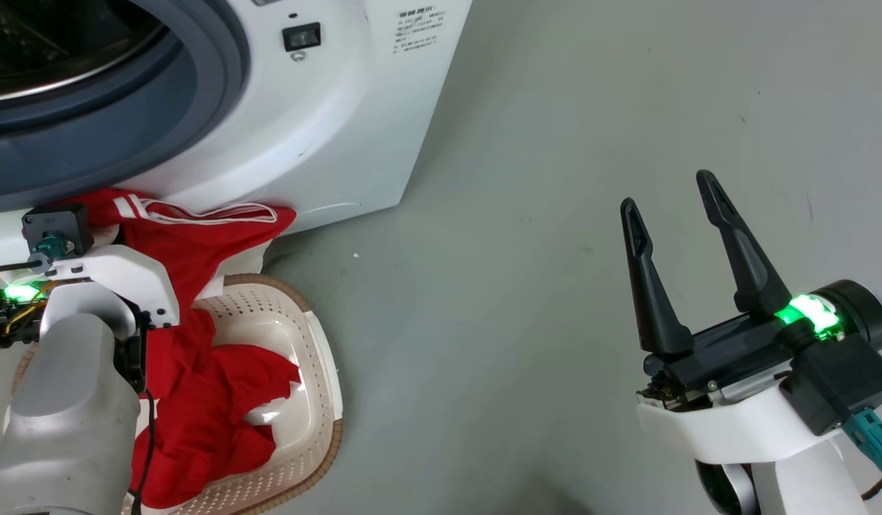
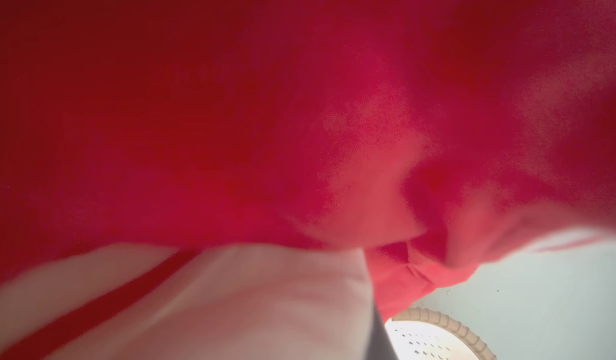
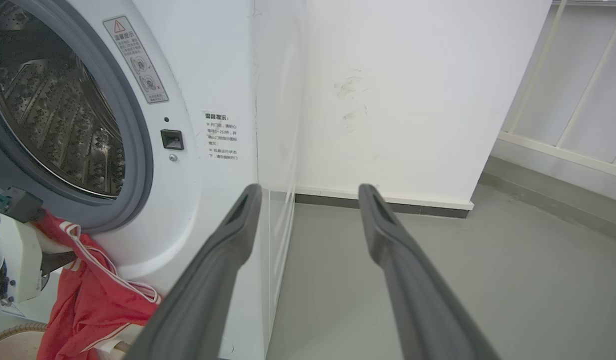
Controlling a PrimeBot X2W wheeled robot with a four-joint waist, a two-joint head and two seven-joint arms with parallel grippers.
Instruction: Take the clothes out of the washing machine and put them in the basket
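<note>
While the washing machine (image 1: 326, 121) walls off the left, bare floor (image 1: 526, 300) lies open around the right gripper (image 1: 666, 189), jaws spread. Red clothes (image 1: 197, 386) drape into the basket (image 1: 269, 322) at its foot, pinched in the left gripper's jaws. A sticker (image 3: 135, 60) by the door shows a warning triangle and Chinese print.

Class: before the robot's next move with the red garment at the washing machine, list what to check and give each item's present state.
1. Basket under the red garment: ok, it lies below the hanging cloth.
2. Garment fully in basket: not ok, its top hangs against the washing machine front.
3. Left pincer's hold: ok, its fingers pinch the fabric.
4. Right pincer clear: ok, open over the floor, away from the basket.
5. Drum emptied: cannot tell, its lower part is out of sight.
</note>
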